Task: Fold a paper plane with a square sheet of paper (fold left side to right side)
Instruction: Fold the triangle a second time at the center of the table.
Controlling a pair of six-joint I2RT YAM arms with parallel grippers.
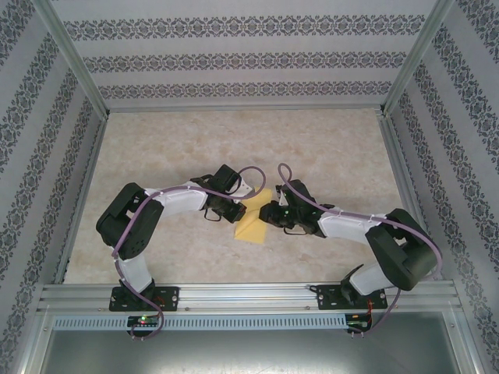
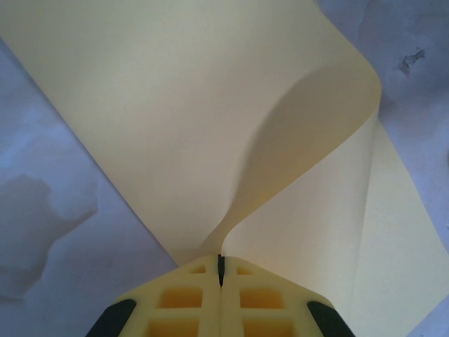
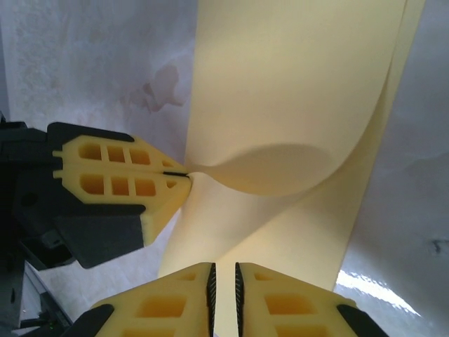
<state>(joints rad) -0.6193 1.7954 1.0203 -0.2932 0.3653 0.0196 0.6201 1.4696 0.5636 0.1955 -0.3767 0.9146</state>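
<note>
The yellow-orange square sheet of paper [image 1: 251, 226] lies on the floor between the two arms. My left gripper [image 1: 232, 212] is shut on one corner of it [image 2: 221, 261] and holds that corner close to the floor, and the sheet [image 2: 175, 105] curls over itself in a soft loop. From the right wrist, the left gripper [image 3: 184, 174] pinches the edge of the curl at the left. My right gripper [image 3: 223, 274] hovers just over the near part of the sheet [image 3: 295, 84], its jaws parted by a narrow gap with paper showing through. No crease is pressed flat.
The beige marbled floor [image 1: 234, 140] stretches behind the arms. Patterned walls [image 1: 249, 58] close in the back and both sides. An aluminium rail [image 1: 249, 294] carrying the arm bases runs along the near edge.
</note>
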